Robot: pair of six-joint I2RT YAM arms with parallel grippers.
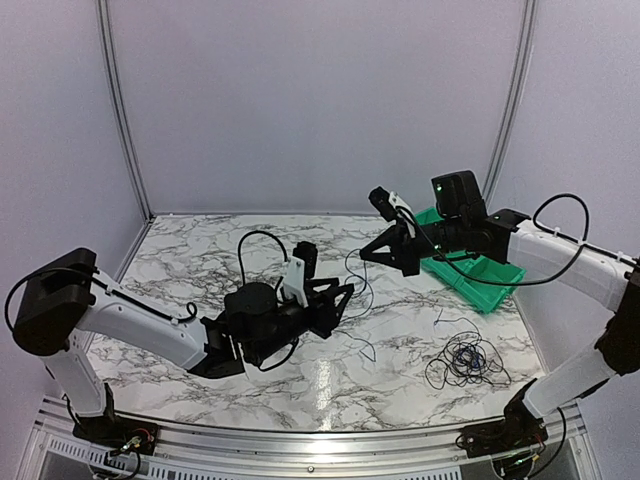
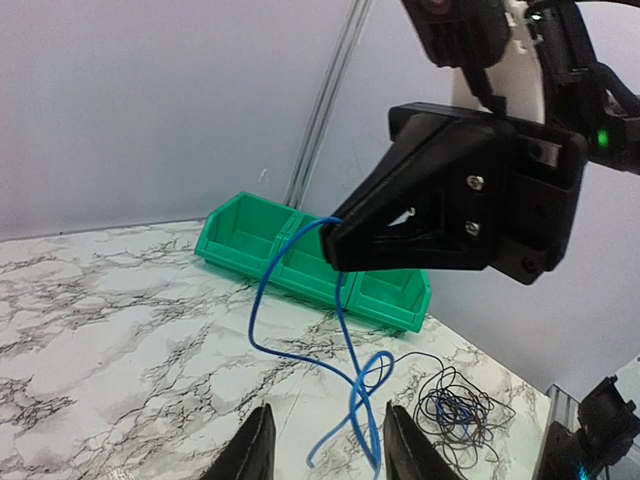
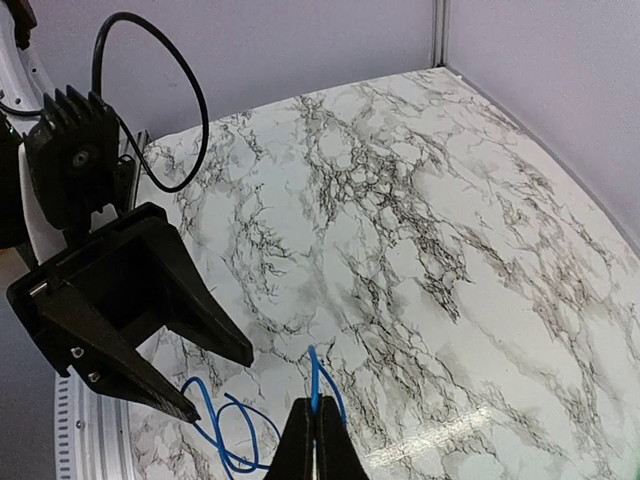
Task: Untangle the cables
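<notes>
My right gripper (image 3: 315, 408) is shut on a thin blue cable (image 3: 218, 432) and holds it up over the table. In the left wrist view the blue cable (image 2: 345, 330) hangs from the right gripper (image 2: 332, 238) in a knotted loop. Its lower end dangles between the open fingers of my left gripper (image 2: 330, 410), and I cannot tell whether it touches them. The remaining cables (image 1: 465, 360), a loose, mostly black coil with some blue inside, lie on the table at the front right, also in the left wrist view (image 2: 460, 410). From above, the left gripper (image 1: 350, 292) sits just below the right gripper (image 1: 366, 256).
A green bin (image 1: 478, 272) with compartments stands at the back right, behind the right gripper; it also shows in the left wrist view (image 2: 290, 255). The table is white marble. The enclosure walls and metal posts close in the back and sides.
</notes>
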